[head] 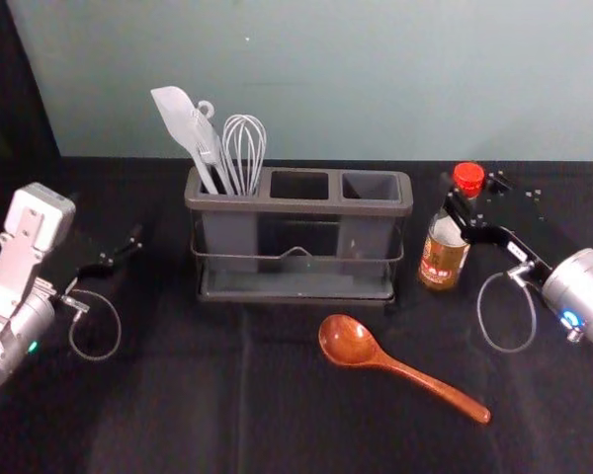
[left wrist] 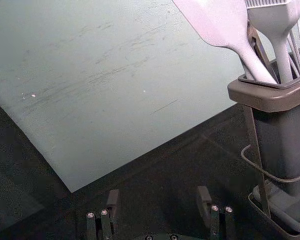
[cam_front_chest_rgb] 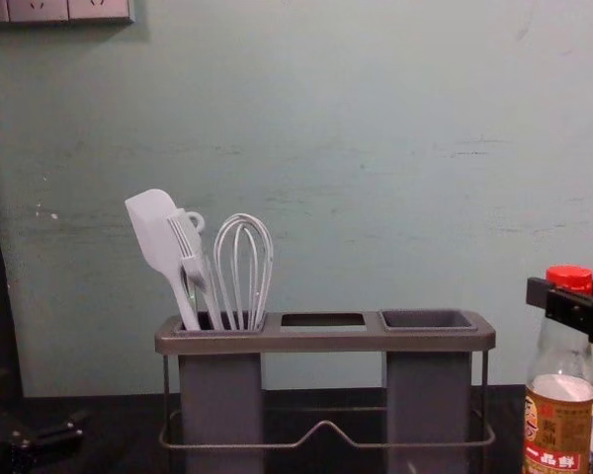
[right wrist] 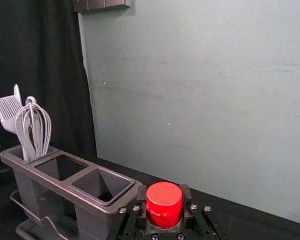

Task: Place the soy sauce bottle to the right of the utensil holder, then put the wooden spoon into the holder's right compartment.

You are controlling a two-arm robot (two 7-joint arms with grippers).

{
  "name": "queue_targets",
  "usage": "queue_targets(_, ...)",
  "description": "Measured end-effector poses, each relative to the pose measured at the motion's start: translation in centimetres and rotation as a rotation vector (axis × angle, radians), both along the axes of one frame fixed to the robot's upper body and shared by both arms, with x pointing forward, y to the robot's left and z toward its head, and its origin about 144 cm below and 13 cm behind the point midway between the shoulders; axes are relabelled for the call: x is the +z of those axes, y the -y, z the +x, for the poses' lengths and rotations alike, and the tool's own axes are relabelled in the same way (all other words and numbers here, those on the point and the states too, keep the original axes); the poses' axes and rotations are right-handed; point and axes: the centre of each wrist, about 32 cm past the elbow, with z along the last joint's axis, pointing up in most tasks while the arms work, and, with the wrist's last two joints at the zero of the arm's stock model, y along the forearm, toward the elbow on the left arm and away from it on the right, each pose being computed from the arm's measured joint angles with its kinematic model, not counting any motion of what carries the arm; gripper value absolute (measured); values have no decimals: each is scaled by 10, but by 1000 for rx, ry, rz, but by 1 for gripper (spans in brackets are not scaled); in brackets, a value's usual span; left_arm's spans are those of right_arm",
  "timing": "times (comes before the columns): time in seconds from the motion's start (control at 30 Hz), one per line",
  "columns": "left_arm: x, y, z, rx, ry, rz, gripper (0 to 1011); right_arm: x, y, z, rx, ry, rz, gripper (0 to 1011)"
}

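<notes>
The right hand [right wrist: 164, 195] is clamped on the neck of the soy sauce bottle [head: 445, 247], just under the red cap [right wrist: 164, 205]. The bottle is beside the utensil holder [head: 295, 292], on its right and apart from it, so the placing looks nearly done. Whether its base fully meets the bench [head: 178, 395] I cannot tell; best to ease it straight down until it bears its own weight, then part the fingers evenly and back off to the right, clear of the neck, since a sideways drag could tip such a tall bottle.

The wooden spoon [head: 348, 341] lies in front of the holder, bowl towards it, handle angled to the near right. It will need turning upright over the right compartment [head: 371, 186], which has nothing in it; the bottle close by leaves the arm less room there. The spatula [cam_front_chest_rgb: 156, 232] and whisk [cam_front_chest_rgb: 243, 267] crowd the left compartment. The left hand [left wrist: 158, 197] is parked left of the holder, fingers apart
</notes>
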Motion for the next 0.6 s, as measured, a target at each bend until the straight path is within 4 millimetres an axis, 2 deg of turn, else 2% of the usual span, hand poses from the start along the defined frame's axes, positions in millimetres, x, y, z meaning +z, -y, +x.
queue_targets(0.6, 0, 0, 0, 0, 0, 0, 1000, -15, -4, 9, 7, 12, 21, 382)
